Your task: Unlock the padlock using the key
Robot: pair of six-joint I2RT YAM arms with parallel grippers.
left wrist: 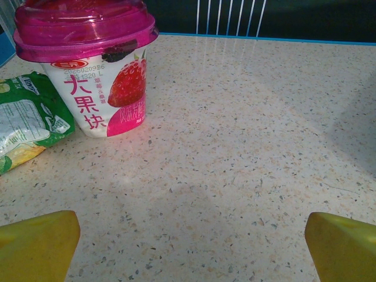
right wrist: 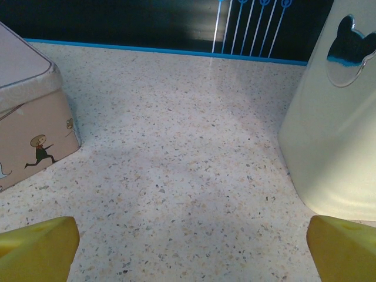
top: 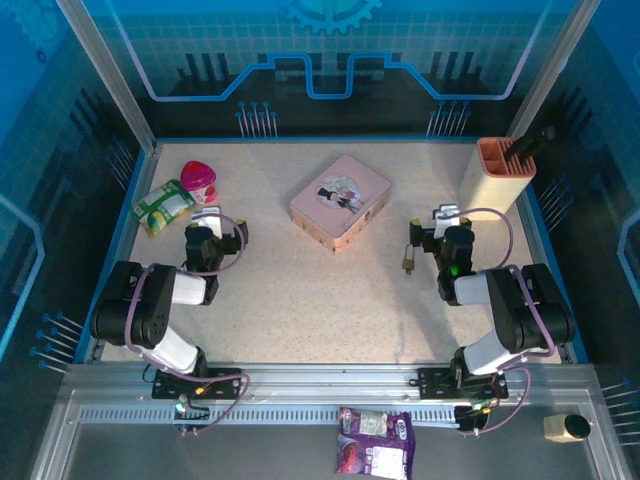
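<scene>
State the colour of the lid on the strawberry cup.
The lid is translucent magenta pink; the left wrist view shows it best.

From overhead the padlock (top: 409,264) is too small to read, and the key cannot be made out. The left wrist view's edge cuts the green packet (left wrist: 23,117); the right wrist view crops the tin (right wrist: 29,117) and the cream holder (right wrist: 335,135).

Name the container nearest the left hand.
The magenta-lidded strawberry cup, just beyond the left hand; the pink tin and beige holder sit farther right.
</scene>
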